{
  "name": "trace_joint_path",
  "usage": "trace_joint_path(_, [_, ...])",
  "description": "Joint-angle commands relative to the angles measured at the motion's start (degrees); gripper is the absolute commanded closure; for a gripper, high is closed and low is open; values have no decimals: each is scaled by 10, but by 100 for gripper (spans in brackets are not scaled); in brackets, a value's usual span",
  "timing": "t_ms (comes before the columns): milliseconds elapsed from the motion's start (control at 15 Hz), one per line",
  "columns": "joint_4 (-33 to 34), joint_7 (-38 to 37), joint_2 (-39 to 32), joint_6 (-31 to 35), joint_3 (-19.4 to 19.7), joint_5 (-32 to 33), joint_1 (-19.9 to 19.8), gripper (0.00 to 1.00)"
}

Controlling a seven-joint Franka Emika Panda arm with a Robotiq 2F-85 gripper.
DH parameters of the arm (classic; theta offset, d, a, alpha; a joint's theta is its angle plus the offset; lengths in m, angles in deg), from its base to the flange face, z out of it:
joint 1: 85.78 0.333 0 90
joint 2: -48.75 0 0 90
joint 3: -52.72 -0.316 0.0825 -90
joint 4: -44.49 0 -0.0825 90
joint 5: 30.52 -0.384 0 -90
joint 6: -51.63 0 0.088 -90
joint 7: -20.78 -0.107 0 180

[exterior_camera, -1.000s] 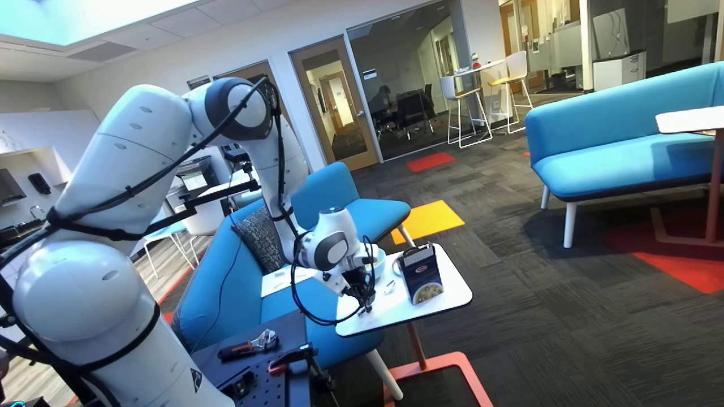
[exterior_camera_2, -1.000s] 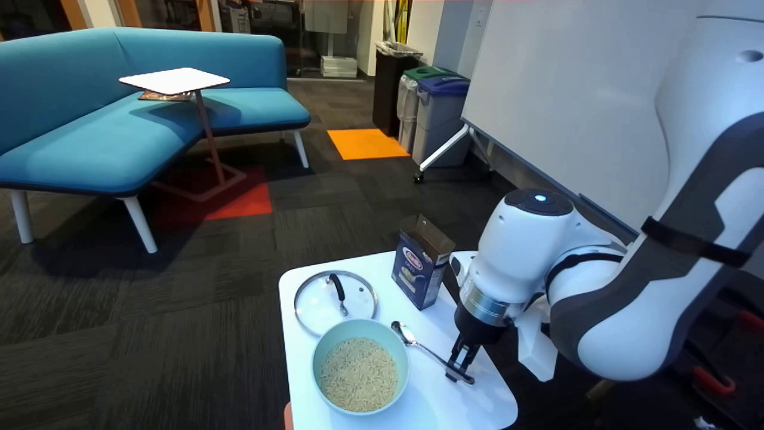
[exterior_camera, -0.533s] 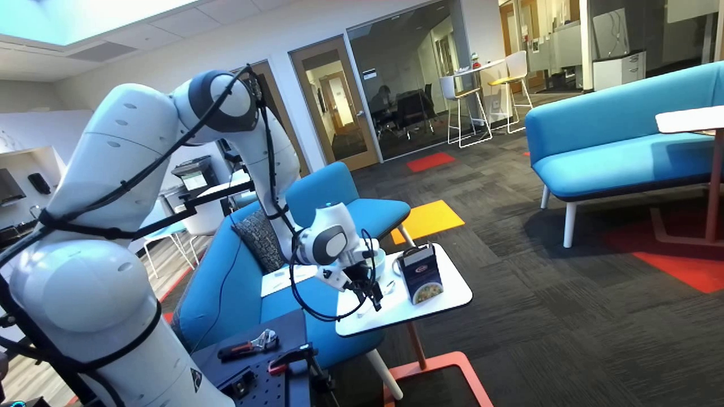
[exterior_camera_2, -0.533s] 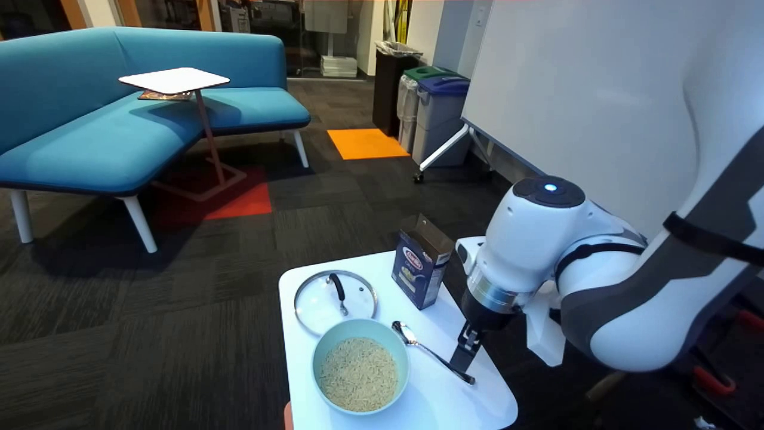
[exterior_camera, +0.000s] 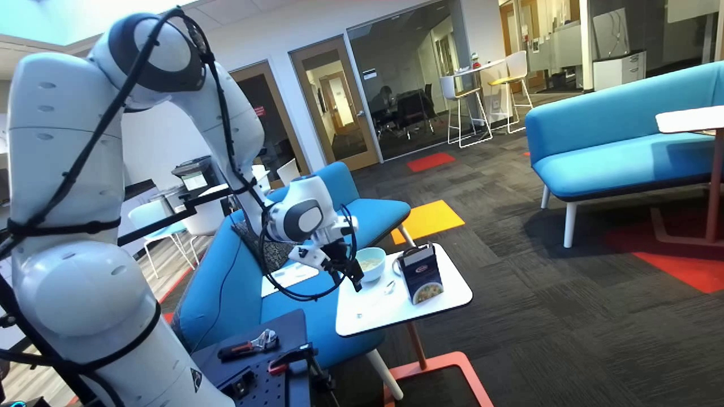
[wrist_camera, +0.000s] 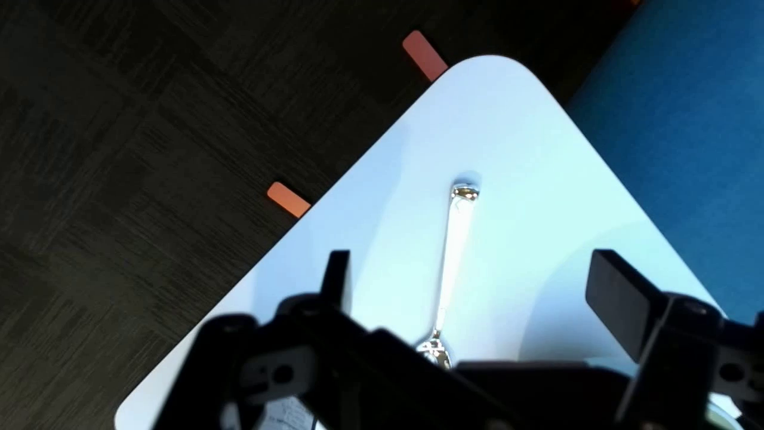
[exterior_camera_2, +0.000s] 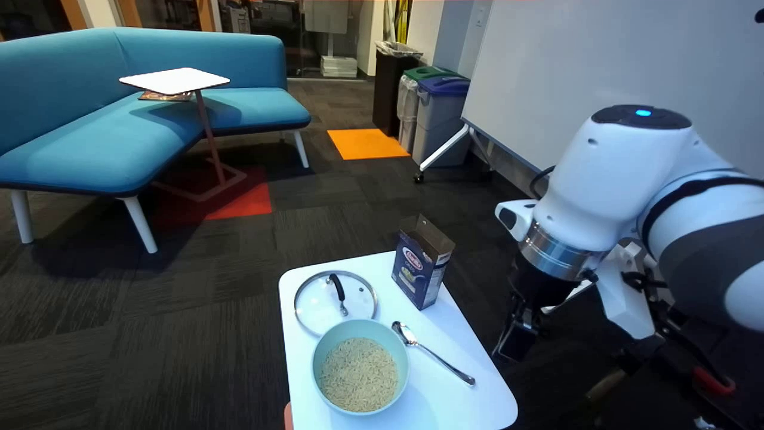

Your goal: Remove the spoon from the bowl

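Note:
A silver spoon point(exterior_camera_2: 444, 362) lies flat on the white table, outside the bowl, its scoop end near the pasta box. The round pale-blue bowl point(exterior_camera_2: 358, 326) stands beside it and holds rice-like grains; its outer wall point(exterior_camera: 373, 275) shows in an exterior view. My gripper point(wrist_camera: 471, 255) is open, with wide-apart fingers point(wrist_camera: 624, 301) and nothing held. Below it in the wrist view, the spoon handle point(wrist_camera: 456, 251) shows in the gap, while the scoop end is partly covered by the gripper. In an exterior view, the gripper point(exterior_camera_2: 514, 345) hangs above and past the table's edge, apart from the spoon.
A dark blue pasta box point(exterior_camera_2: 418, 269) stands upright at the table's far side. A glass lid point(exterior_camera_2: 316, 307) with a black handle lies behind the bowl. The small white table point(exterior_camera_2: 471, 406) adjoins a blue couch point(exterior_camera: 294, 299).
One second ago the jaws were around the end of the spoon's handle. They have since opened and moved up and back from the table, while the spoon has stayed on the tabletop.

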Motion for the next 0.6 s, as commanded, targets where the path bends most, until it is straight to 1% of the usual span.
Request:
trace_joint_path(0, [-45,24,98,-66,-58,7,-68,0])
trace_joint_path(267, [-45,52,144,-119,-131,-7,-140,0])
trace_joint_path(333, [-29,18,108,-95,-123,16,-133,0])
trace_joint_path(400, [-30,26,117,-103,-135,13,-145,0])
trace_joint_path(533, [-31,28,125,-109,-142,10,-152,0])
